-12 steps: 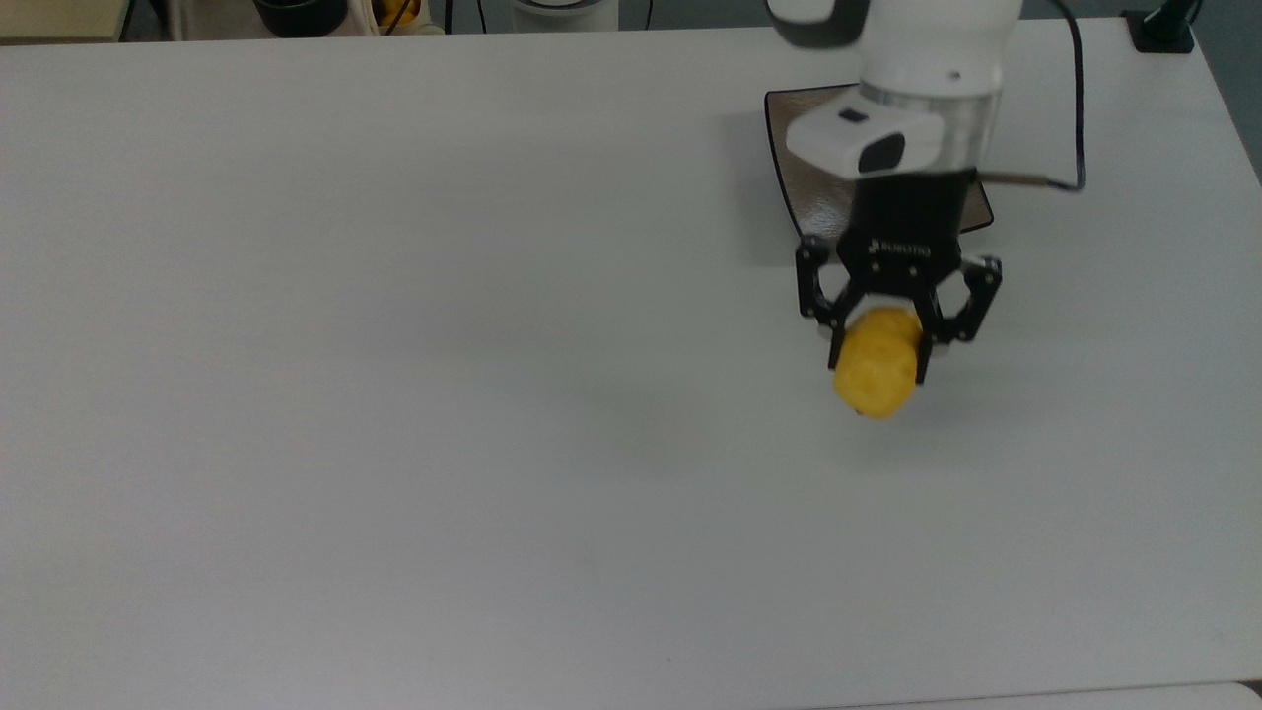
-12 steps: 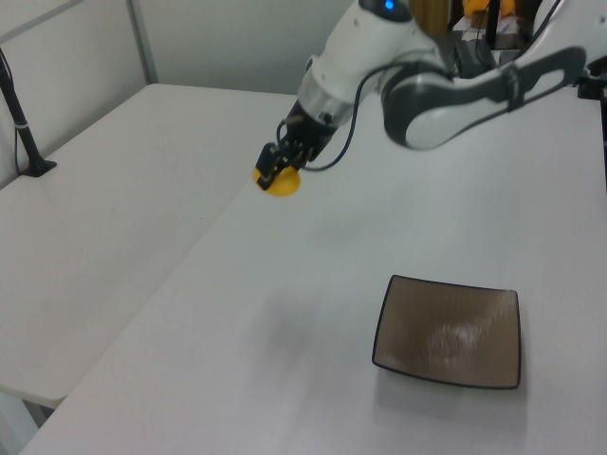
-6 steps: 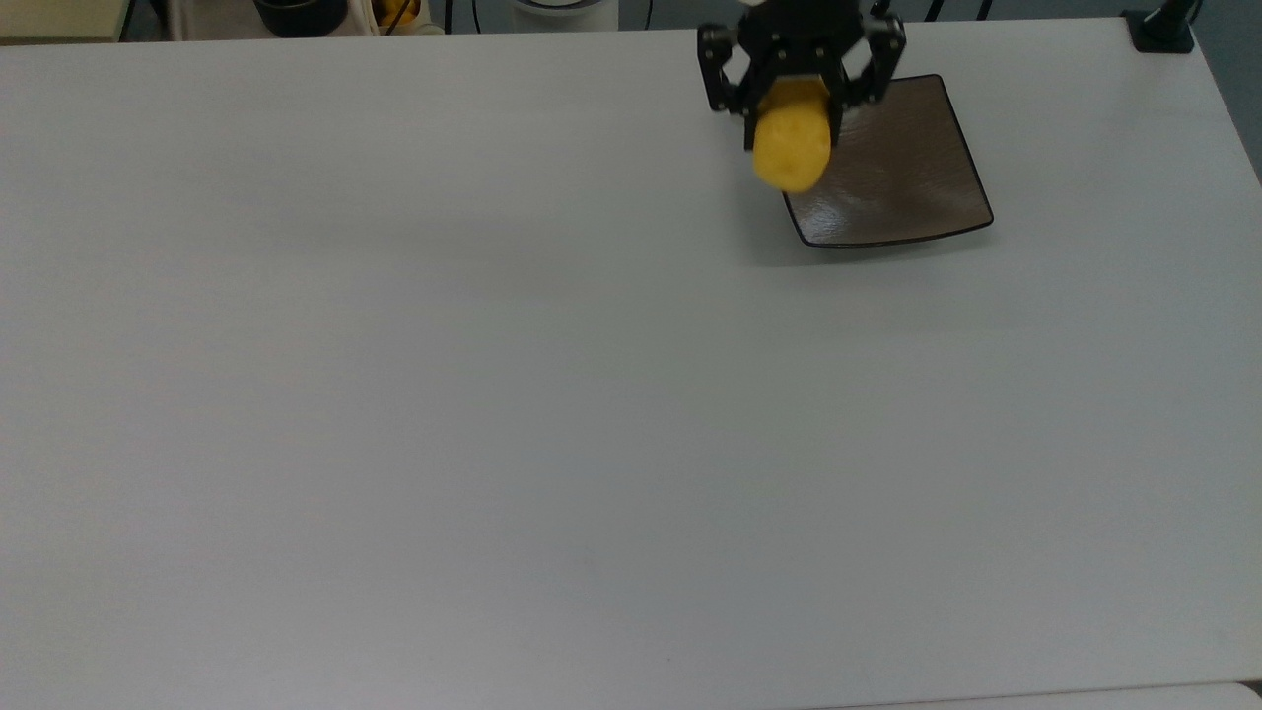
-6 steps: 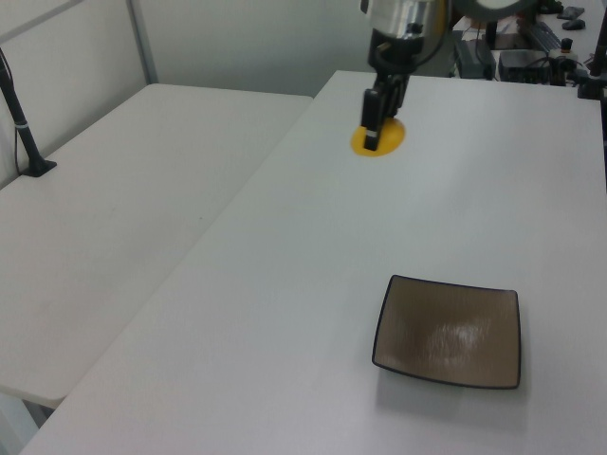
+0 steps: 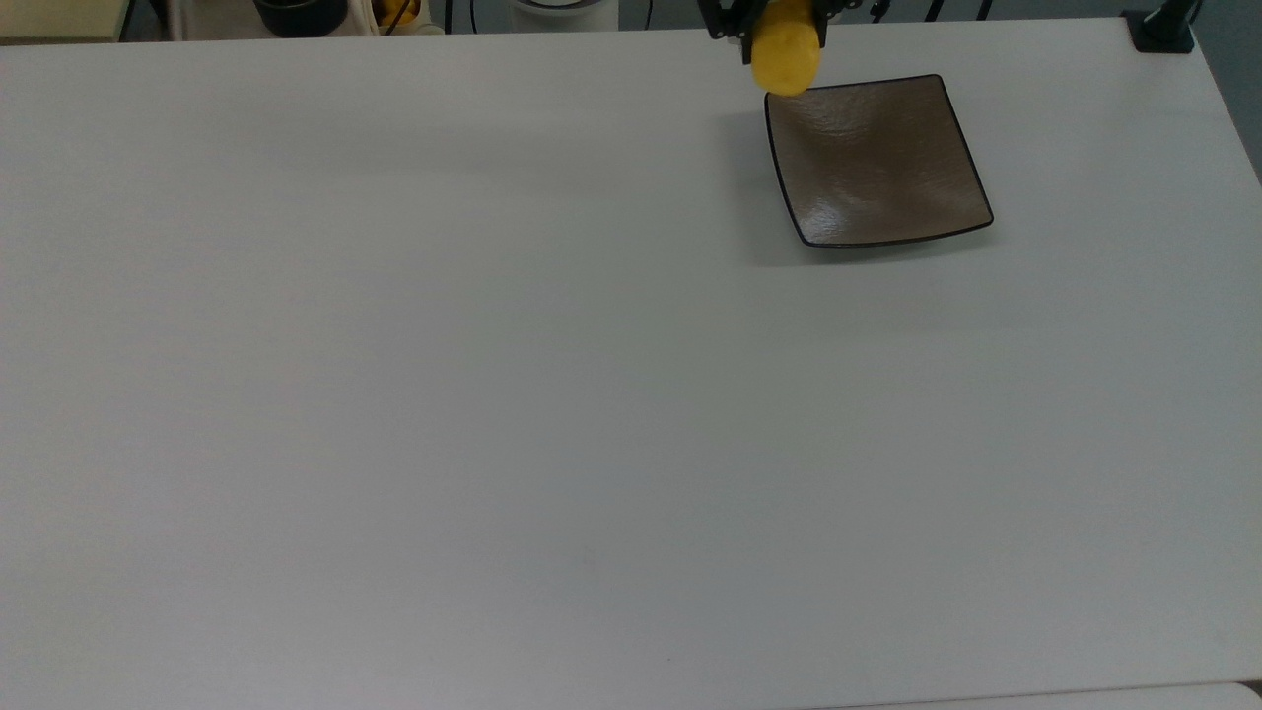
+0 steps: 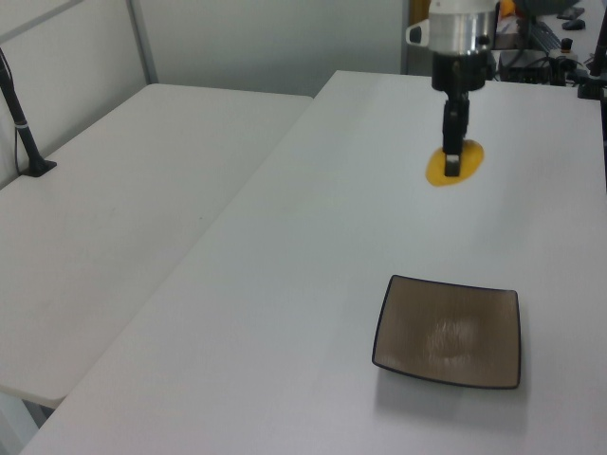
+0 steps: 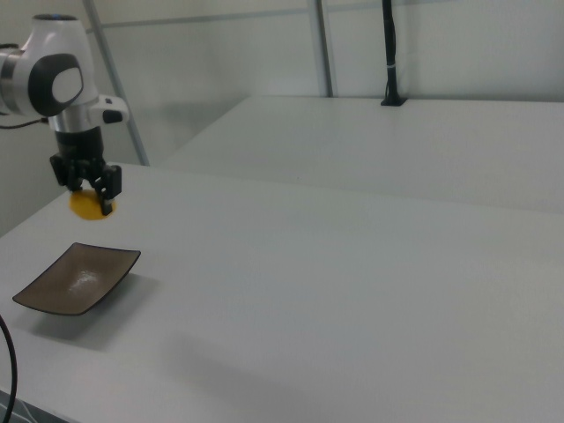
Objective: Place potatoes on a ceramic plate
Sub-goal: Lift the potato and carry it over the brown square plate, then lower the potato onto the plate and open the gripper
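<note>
A: Item one, top view's left to right: potato (image 5: pixel 786 59), pinched between the fingers of the gripper (image 5: pixel 779 25), in the air over the table (image 5: pixel 394 394), at the plate's far left corner.

B: Item two: plate (image 5: pixel 876 163), bare (glossy, so likely slippery).

A: Advice: the arm should carry the potato over the plate's middle, lower it close, then release it.

Glossy, faintly textured ceramic plate (image 5: pixel 877 163); matt, smooth white table (image 5: pixel 493 394)
</note>
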`<state>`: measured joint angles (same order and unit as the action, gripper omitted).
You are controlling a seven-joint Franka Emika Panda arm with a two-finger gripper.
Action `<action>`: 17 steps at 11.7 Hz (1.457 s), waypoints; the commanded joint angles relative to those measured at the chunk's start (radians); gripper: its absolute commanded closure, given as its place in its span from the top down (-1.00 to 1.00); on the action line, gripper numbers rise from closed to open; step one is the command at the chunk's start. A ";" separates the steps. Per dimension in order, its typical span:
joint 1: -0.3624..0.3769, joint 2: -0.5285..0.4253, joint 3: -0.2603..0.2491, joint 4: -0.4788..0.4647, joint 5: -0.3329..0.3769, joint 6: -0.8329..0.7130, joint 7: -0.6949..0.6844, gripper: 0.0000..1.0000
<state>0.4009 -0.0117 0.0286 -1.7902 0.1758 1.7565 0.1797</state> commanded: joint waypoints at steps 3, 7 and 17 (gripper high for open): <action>0.029 -0.056 0.126 -0.244 0.021 0.196 0.039 -0.77; 0.059 0.010 0.171 -0.324 -0.001 0.409 0.136 -0.70; 0.061 0.131 0.214 -0.371 -0.199 0.661 0.342 1.00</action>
<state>0.4631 0.1390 0.2434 -2.1487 -0.0058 2.4208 0.4939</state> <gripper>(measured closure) 0.330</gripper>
